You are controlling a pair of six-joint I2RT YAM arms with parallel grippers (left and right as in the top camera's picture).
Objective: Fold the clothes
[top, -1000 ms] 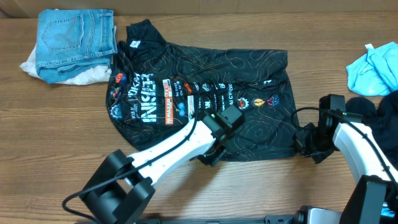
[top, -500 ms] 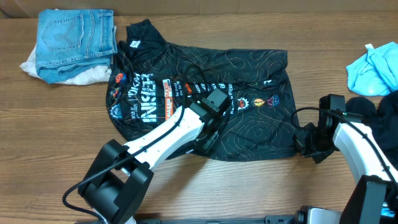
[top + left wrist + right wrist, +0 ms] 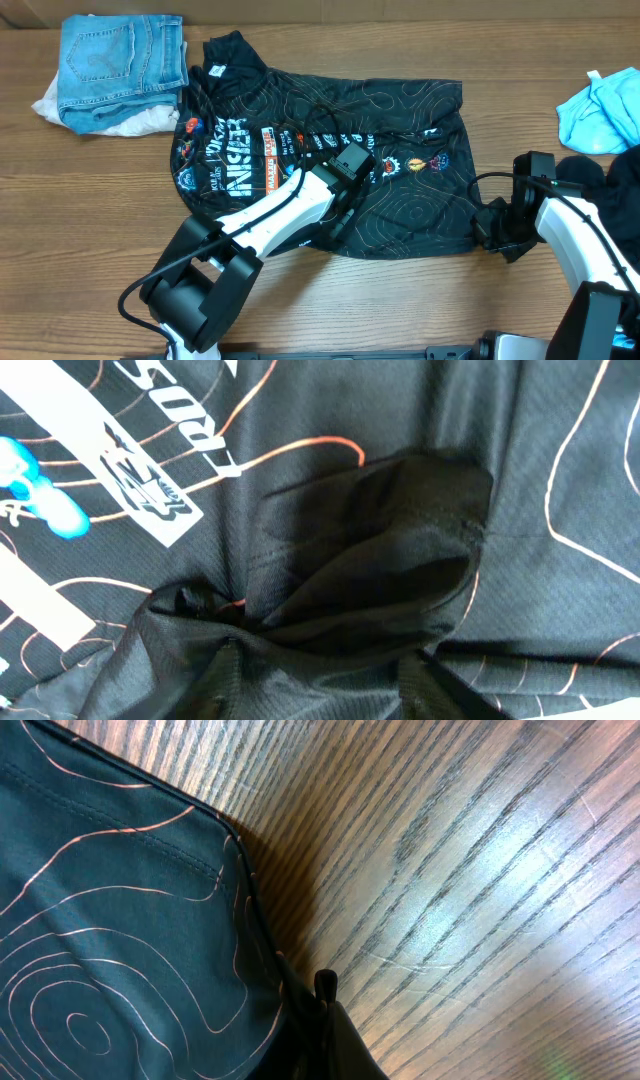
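jeans point(image 3: 118, 62) are folded at the far left of the counter point(image 3: 80, 230). black jersey point(image 3: 410, 105) is spread mid-counter, print up. left gripper point(image 3: 320, 678) is set over the jersey's middle, jaws part open astride a raised pucker of cloth; a hold on it can't be told. right gripper point(image 3: 323, 992) is at the jersey's near right edge, jaws fully closed on the hem. blue cloth point(image 3: 600, 110) is at the far right.

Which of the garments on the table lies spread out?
The black jersey with white lettering, in the middle; the jeans are folded, the light blue cloth bunched.
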